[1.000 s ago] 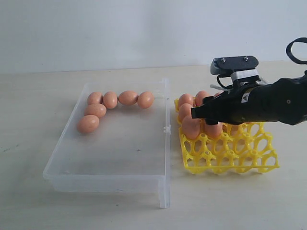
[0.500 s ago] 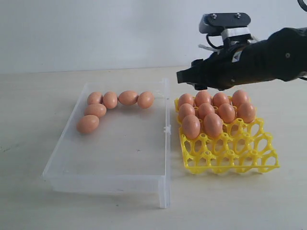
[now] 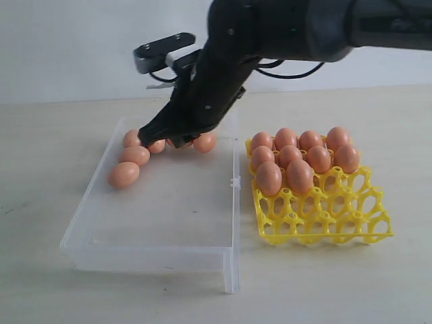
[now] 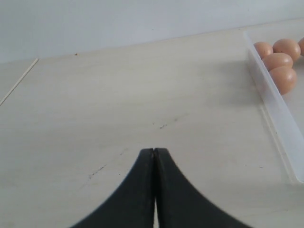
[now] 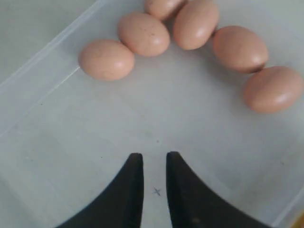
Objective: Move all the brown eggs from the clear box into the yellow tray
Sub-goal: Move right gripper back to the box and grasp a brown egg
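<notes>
Exterior view is showing me the pale table (image 3: 54,135), with the right arm (image 3: 270,27) reaching across the middle and over the far end of the clear box (image 3: 169,216). The yellow tray (image 3: 324,226) is sitting just beside the box on its right, and ten brown eggs (image 3: 289,156) are filling its far cups. From here the arm is hiding part of the curved row in the box. Right wrist view is giving me all six loose eggs (image 5: 144,33) lying on the box floor. It is also showing the right gripper (image 5: 151,159) hovering over bare plastic near them, jaws parted by a narrow gap and gripping nothing. Left wrist view is showing the left gripper (image 4: 155,153) pressed closed and empty over bare table, well apart from the box wall.
</notes>
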Available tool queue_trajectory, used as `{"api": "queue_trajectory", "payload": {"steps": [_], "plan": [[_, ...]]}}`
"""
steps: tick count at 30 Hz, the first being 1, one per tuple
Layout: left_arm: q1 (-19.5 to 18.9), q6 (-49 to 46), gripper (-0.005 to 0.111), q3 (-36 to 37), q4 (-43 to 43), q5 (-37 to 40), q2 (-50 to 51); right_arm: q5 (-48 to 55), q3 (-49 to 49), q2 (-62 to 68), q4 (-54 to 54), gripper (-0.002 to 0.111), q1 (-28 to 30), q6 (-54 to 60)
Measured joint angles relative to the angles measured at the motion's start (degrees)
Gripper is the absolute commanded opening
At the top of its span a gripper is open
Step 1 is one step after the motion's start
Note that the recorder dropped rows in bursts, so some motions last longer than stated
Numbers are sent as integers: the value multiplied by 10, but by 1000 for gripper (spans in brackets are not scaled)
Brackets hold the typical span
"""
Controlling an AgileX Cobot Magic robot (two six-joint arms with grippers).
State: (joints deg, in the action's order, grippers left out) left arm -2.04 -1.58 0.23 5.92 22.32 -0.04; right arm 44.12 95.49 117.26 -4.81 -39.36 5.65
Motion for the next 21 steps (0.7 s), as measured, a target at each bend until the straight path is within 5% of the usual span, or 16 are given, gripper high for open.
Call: {"api": "queue_trajectory", "payload": {"steps": [5,21], "plan": [[0,0,0,0,0,0,0,47,111,87,-12,47,-18,-57],[0,0,0,0,0,0,0,1,211,220,-123,48,-19,-252]]}}
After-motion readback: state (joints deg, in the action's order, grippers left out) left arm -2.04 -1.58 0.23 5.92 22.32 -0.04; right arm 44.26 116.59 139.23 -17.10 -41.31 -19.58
